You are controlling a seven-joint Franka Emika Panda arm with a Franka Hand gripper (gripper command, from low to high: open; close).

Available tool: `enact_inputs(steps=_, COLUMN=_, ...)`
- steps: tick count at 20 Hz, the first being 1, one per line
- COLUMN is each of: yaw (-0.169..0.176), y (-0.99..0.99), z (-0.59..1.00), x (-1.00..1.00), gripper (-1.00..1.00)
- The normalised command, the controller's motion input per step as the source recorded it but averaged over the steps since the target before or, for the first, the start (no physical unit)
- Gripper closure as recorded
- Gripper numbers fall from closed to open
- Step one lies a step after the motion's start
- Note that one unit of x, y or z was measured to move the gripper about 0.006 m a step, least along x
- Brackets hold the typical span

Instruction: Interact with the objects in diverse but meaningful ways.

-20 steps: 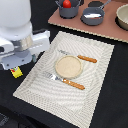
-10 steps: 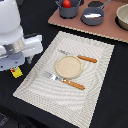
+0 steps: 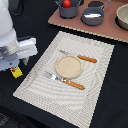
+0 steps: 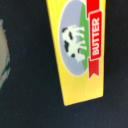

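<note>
A yellow rectangular packet point(image 4: 80, 50) with a cow picture and a red "BUTTER" banner lies on the black table and fills the wrist view. In the exterior view it point(image 3: 17, 72) peeks out under my white arm at the exterior view's left, beside the placemat. My gripper point(image 3: 14, 64) hangs just above it, and one of its fingers shows below the arm. One finger shows at the left edge of the wrist view. A red tomato point(image 3: 66, 4) sits in a dark pot at the back. A grey-blue saucepan point(image 3: 92, 15) stands next to it. The sausage and the fish are out of view.
A striped beige placemat point(image 3: 95, 85) holds a round beige plate point(image 3: 68, 66), a knife point(image 3: 80, 57) and a fork point(image 3: 65, 81) with orange handles. A brown board point(image 3: 100, 30) at the back carries the pots and a beige bowl point(image 3: 122, 15).
</note>
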Motion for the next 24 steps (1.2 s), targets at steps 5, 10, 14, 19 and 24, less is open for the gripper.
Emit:
enact_inputs(steps=5, yaw=0.0, y=0.0, z=-0.05, x=-0.31, gripper=1.0)
enact_inputs(steps=10, yaw=0.0, y=0.03, z=0.0, x=-0.04, gripper=1.0)
enact_inputs(steps=14, yaw=0.0, y=0.13, z=0.0, x=0.01, gripper=1.0)
enact_inputs(steps=19, yaw=0.0, y=0.19, z=-0.01, x=0.17, gripper=1.0)
enact_inputs(steps=24, yaw=0.0, y=0.22, z=-0.02, x=0.37, gripper=1.0)
